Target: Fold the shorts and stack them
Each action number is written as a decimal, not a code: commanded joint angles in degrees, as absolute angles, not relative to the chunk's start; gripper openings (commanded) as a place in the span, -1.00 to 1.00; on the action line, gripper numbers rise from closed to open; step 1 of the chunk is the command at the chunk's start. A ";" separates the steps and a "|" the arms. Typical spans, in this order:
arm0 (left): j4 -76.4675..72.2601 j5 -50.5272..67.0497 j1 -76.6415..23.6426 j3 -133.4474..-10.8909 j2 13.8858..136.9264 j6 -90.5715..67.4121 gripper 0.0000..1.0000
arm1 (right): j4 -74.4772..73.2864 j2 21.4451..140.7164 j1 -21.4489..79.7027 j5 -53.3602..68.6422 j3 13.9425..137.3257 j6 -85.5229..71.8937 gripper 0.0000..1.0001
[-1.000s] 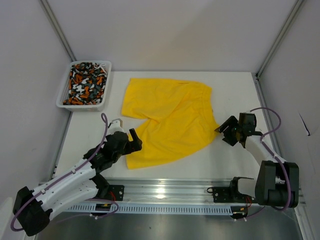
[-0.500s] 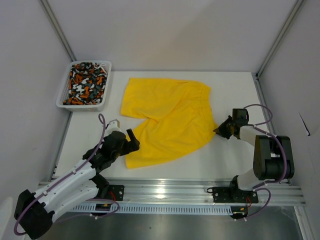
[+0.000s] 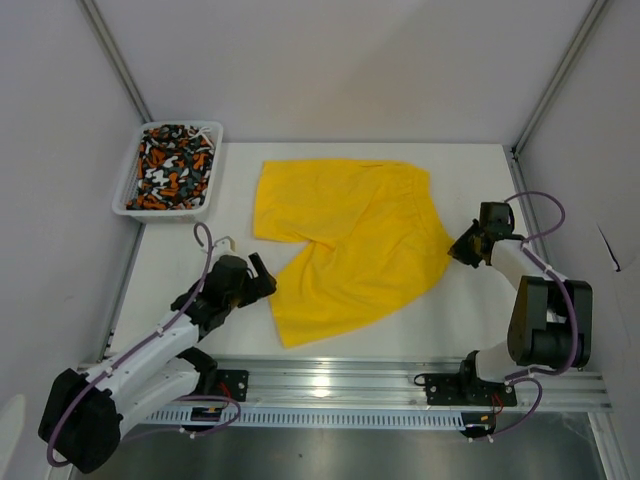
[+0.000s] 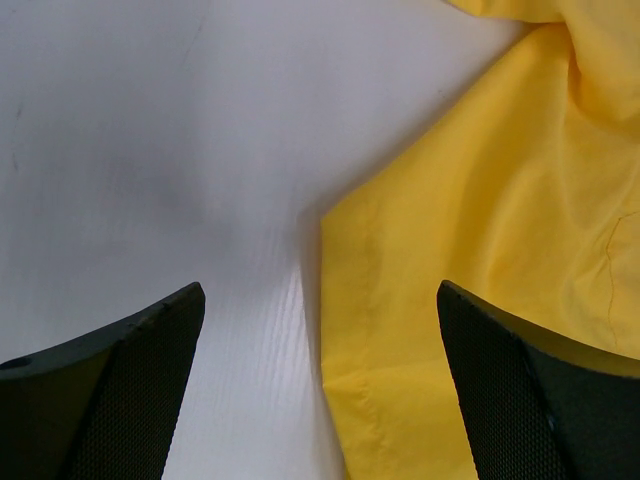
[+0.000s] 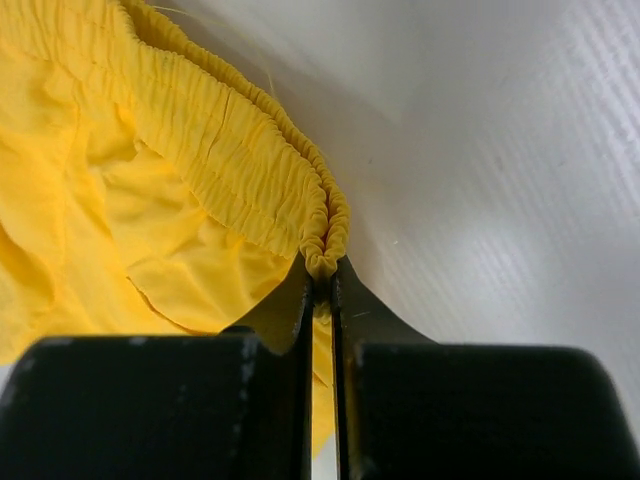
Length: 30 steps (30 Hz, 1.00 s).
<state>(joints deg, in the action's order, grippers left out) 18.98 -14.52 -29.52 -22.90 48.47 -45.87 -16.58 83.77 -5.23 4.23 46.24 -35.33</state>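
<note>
The white table (image 3: pixel 470 300) sits inside pale panel walls (image 3: pixel 350 70) with metal posts at the corners. The yellow shorts (image 3: pixel 350 240) lie spread flat at its middle, waistband along their right side and both legs pointing left, one to the far left and one slanting near-left. The left arm (image 3: pixel 160 345) stretches low from its base towards the near leg. The right arm (image 3: pixel 540 300) folds up over its base, its forearm reaching in low. The white mesh basket (image 3: pixel 130 205) at the far left corner holds the patterned shorts (image 3: pixel 175 165). The left gripper (image 4: pixel 318 290) gapes wide over that leg's edge; the right gripper (image 5: pixel 320 275) pinches the waistband's near end.
</note>
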 commanded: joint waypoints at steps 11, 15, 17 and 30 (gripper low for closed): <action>-3.51 6.41 -24.17 -22.24 61.35 -45.35 0.96 | -24.77 85.46 -1.34 -4.54 57.66 -25.67 0.57; -4.04 6.06 -24.08 -21.27 60.12 -45.70 0.95 | -26.72 78.59 7.01 -7.04 56.69 -22.95 0.55; -5.18 6.50 -24.08 -20.83 59.86 -45.79 0.96 | -25.50 75.69 11.23 -5.37 55.29 -22.33 0.54; -0.45 9.31 -15.57 -21.53 57.14 -45.26 0.94 | -21.35 78.20 56.31 -13.52 58.52 -20.30 0.45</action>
<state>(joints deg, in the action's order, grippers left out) -1.69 6.81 -18.52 -21.30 59.79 -45.95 -21.08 73.73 49.93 -5.45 54.26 -21.23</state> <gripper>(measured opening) 0.972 0.729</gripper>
